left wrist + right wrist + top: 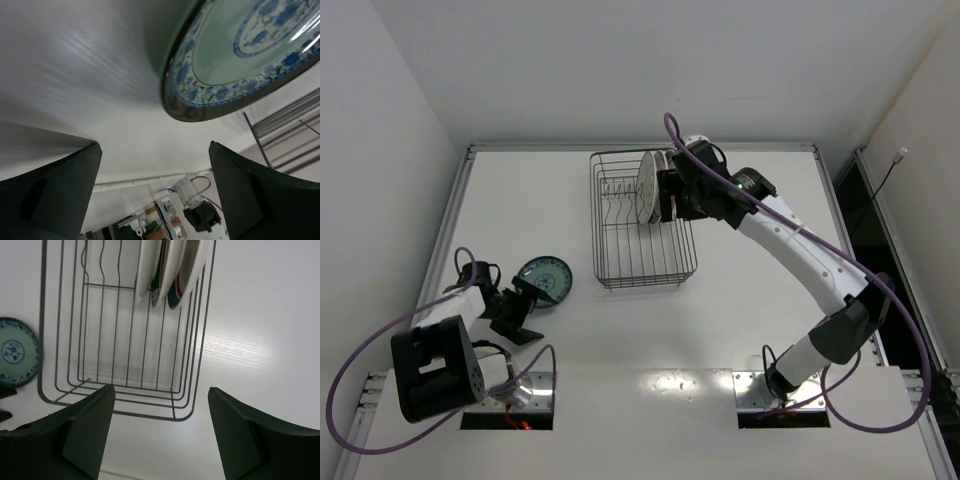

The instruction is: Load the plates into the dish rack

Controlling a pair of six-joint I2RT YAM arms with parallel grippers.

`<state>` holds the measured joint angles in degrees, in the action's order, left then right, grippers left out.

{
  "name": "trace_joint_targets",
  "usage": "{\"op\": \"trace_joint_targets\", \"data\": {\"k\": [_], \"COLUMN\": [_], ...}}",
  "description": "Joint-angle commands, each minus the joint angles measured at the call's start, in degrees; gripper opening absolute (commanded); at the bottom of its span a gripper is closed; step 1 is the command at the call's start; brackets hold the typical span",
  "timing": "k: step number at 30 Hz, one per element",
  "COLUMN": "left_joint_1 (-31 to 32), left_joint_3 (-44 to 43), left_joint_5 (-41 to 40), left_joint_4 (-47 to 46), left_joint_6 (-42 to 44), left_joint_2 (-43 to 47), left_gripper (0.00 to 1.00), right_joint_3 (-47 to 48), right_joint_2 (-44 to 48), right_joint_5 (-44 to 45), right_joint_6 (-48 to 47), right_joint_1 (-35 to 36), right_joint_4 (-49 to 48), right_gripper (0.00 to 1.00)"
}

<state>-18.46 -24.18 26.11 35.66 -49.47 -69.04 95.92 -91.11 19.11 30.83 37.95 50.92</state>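
Left claw (pixel 154 150) gapes empty beside the last teal patterned plate (pixel 235 55), probably needing a rim pinch before the black wire dish rack (pixel 597 225).

Dish rack (pixel 640 284) on the table (pixel 740 320), three plates (pixel 647 187) upright on edge in the rack's far end, right gripper (pixel 665 197) just right of them, fourth plate (pixel 545 280) flat on the table left of the rack's near end, left gripper (pixel 525 312) beside that plate, on its side away from the rack

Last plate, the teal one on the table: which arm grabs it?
Left. Its open left gripper sits right beside the teal plate, while the right gripper is open over the dish rack, where three plates already stand.
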Motion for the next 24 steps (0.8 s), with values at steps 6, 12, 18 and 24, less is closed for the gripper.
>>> {"op": "trace_joint_targets", "data": {"k": [6,12,18,24], "left_joint_1": [-0.7,-2.0,-3.1,-3.1], "left_joint_3": [4.1,2.5,0.7,-1.0], "left_joint_5": [-0.4,-2.7,-4.6,-8.3], "left_joint_4": [-20.0,-20.7,-20.7,-19.5], "left_joint_6": [-2.8,-4.0,-6.2,-6.8], "left_joint_2": [-8.7,-9.5,-9.5,-9.5], "left_gripper": [0.70,0.55,0.53,0.54], "right_joint_3": [-5.4,-5.4,-5.4,-4.8], "right_joint_2": [7.9,10.7,11.7,11.1], "right_joint_5": [-1.8,-0.7,-0.7,-2.5], "right_joint_6": [0.2,0.2,0.2,0.2], "right_joint_1": [-0.5,-1.6,-2.6,-3.7], "right_joint_4": [-2.1,-1.1,0.1,0.1], "right_gripper": [0.72,0.72,0.72,0.72]}}
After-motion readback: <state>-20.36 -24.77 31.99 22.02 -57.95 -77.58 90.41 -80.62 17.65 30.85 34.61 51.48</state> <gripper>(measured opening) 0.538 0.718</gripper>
